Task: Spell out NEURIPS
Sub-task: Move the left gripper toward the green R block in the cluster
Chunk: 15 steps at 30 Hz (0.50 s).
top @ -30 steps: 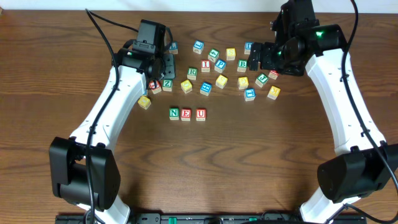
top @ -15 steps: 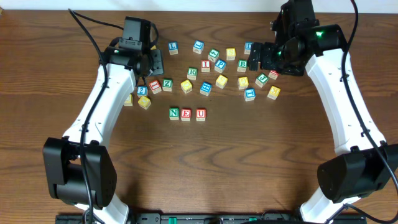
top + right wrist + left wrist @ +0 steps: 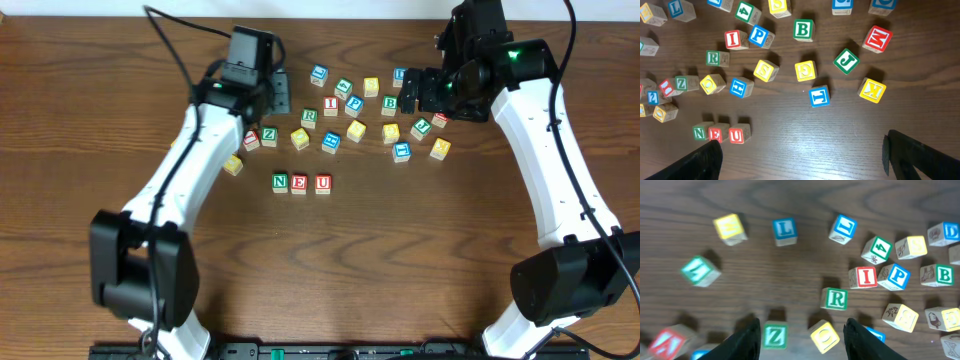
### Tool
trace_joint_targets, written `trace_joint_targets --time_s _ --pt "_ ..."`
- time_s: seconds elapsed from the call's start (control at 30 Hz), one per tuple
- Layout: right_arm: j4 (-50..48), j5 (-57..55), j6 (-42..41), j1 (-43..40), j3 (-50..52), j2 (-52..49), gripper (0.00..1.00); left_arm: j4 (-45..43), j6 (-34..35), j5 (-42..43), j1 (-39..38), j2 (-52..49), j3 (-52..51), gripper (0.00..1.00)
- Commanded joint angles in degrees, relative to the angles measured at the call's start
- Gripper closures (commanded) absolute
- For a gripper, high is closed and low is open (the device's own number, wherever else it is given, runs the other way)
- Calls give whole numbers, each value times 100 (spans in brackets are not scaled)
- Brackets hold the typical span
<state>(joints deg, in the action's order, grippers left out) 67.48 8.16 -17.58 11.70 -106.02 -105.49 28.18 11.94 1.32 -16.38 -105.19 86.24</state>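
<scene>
Three cubes stand in a row on the table: green N (image 3: 280, 182), red E (image 3: 299, 183) and red U (image 3: 323, 183). Behind them in the scattered cluster lie green R (image 3: 309, 117), red I (image 3: 331, 105) and blue P (image 3: 353, 104). A yellow S cube (image 3: 371, 87) sits farther back. My left gripper (image 3: 272, 100) hovers open over the cluster's left side. In the left wrist view the left gripper (image 3: 802, 342) holds nothing, and R (image 3: 836, 299) lies just ahead of it. My right gripper (image 3: 415, 92) hangs wide open and empty above the cluster's right side.
A green Z (image 3: 773, 335) and a yellow cube (image 3: 824, 336) lie on the table between the left fingers. Other loose cubes: blue L (image 3: 784, 229), green B (image 3: 802, 29), green J (image 3: 846, 61), red M (image 3: 877, 38), yellow K (image 3: 872, 90), blue T (image 3: 819, 96).
The left arm swung left, then back to the right, and now hangs over the cluster's left part. The right arm and the cubes have not moved.
</scene>
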Motion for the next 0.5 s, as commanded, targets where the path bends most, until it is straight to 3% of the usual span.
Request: trace_joint_targets --time_s 0.0,0.47 --pt "4 37 -59 39 35 35 1 -177 -35 -48 -240 -474 140 46" --pt "4 37 -59 39 35 35 1 -944 -192 -52 -601 -1362 144 35"
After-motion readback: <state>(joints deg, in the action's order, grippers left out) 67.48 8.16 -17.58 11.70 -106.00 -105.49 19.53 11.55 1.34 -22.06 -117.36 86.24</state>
